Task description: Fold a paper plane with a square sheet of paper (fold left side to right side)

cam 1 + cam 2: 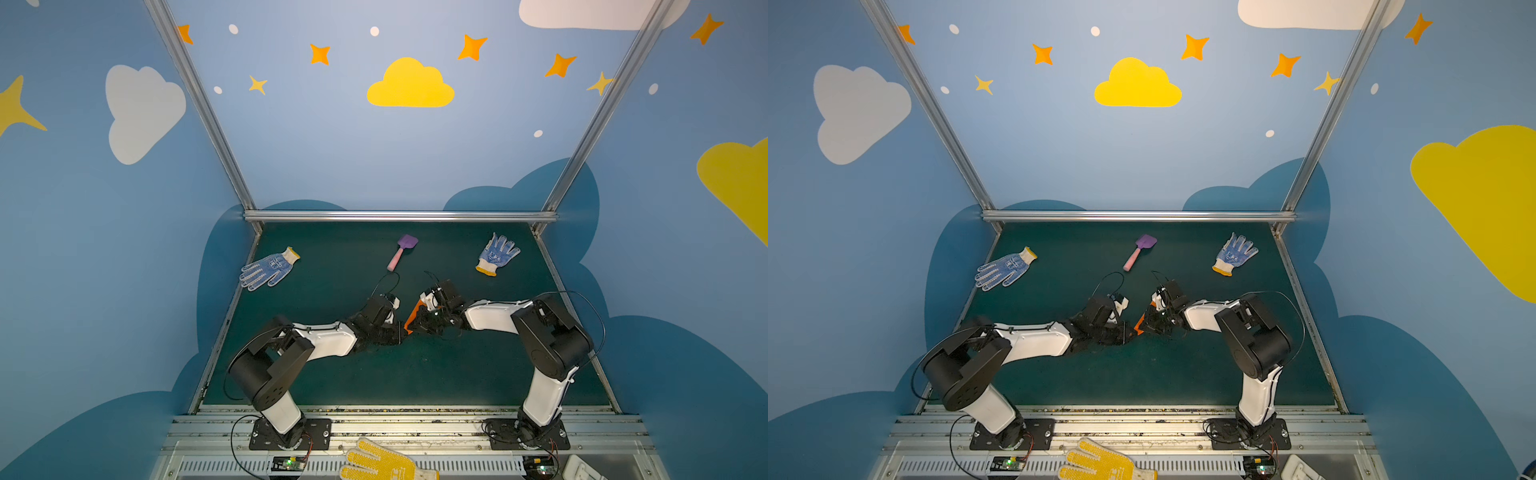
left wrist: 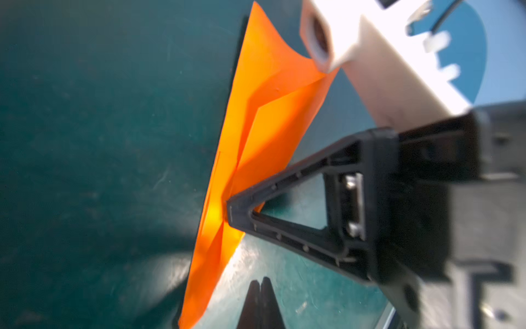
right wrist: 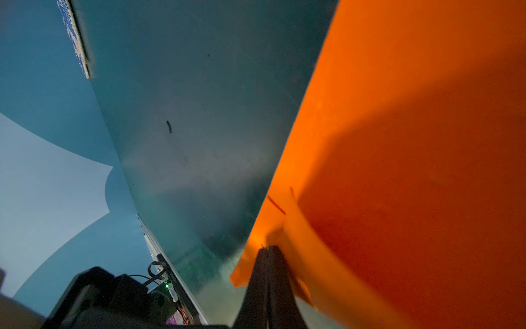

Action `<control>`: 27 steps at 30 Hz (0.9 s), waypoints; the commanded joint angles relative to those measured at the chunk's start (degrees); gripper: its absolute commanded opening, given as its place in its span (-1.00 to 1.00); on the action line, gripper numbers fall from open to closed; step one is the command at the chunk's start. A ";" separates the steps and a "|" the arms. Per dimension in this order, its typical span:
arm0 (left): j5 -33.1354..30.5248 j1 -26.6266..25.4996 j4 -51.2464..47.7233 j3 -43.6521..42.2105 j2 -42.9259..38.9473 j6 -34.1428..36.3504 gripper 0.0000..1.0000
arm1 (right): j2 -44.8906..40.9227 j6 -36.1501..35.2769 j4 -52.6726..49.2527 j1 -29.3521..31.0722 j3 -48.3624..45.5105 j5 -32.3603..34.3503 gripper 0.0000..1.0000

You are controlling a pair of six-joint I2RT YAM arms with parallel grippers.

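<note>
On the dark green table mat (image 1: pixel 415 374) the two arms reach inward and meet near the middle. The right gripper (image 3: pixel 269 249) has its jaws closed, its tips pinching the orange sheet of paper (image 2: pixel 264 114), which is folded with several creases and stands tilted on edge off the mat, running to a point on its far side. The left gripper (image 2: pixel 260 282) is closed with nothing in it, just beside the paper's near left edge. Far left lies a blue-dotted glove (image 1: pixel 268 269), far right another (image 1: pixel 496 253). A yellow dotted glove (image 1: pixel 382 461) rests on the near frame. A purple-headed, pink-handled spatula (image 1: pixel 401 251) lies far centre.
</note>
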 commanded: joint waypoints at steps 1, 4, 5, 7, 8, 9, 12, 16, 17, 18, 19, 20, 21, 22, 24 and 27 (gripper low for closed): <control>-0.88 0.12 0.03 1.30 1.63 0.52 -0.93 | 2.52 0.62 -4.76 0.42 -2.42 5.60 -1.00; -1.35 0.23 0.21 1.12 2.53 0.49 -0.93 | 2.29 0.64 -4.80 0.42 -2.46 5.55 -1.00; -1.56 0.27 0.34 0.94 2.89 0.51 -0.93 | 2.21 0.74 -4.82 0.42 -2.53 5.61 -1.00; -2.07 0.64 0.63 0.62 3.32 0.45 -0.93 | 2.11 0.74 -4.81 0.42 -2.55 5.52 -1.00; -2.19 0.85 0.92 0.41 3.47 0.48 -0.93 | 2.02 0.68 -4.85 0.41 -2.55 5.53 -1.00; -2.41 1.06 1.01 0.34 3.55 0.46 -0.93 | 1.96 0.79 -4.79 0.42 -2.55 5.44 -1.00; -2.46 1.57 1.13 0.34 4.12 0.57 -0.93 | 1.76 0.82 -4.80 0.45 -2.46 5.42 -1.00; -1.86 2.02 1.18 0.34 4.94 0.91 -0.93 | 1.34 1.04 -5.11 0.52 -2.46 5.42 -1.00; -1.71 2.03 1.15 0.34 5.16 0.92 -0.93 | 1.24 1.14 -5.05 0.56 -2.46 5.49 -1.00; -1.44 2.04 1.35 0.25 5.47 0.94 -0.93 | 1.08 1.18 -5.10 0.60 -2.45 5.51 -1.00; -1.24 2.04 1.75 -0.07 5.60 0.77 -0.93 | 1.01 1.16 -5.10 0.60 -2.38 5.51 -1.00; -1.22 2.06 2.20 -0.35 5.70 0.60 -0.93 | 0.97 1.26 -5.14 0.62 -2.31 5.47 -1.00; -1.20 2.05 2.31 -0.61 5.95 0.64 -0.93 | 0.88 1.26 -5.20 0.60 -2.17 5.43 -1.00; -1.34 2.03 2.32 -0.69 6.09 0.59 -0.93 | 0.81 1.26 -5.24 0.60 -2.11 5.42 -1.00; -1.42 2.02 2.35 -1.06 6.27 0.65 -0.93 | 0.64 0.86 -5.47 0.62 -1.51 5.13 -1.00; -1.68 1.99 2.05 -1.42 6.41 1.02 -0.93 | -0.58 -1.59 -4.71 0.52 -0.45 4.30 -1.00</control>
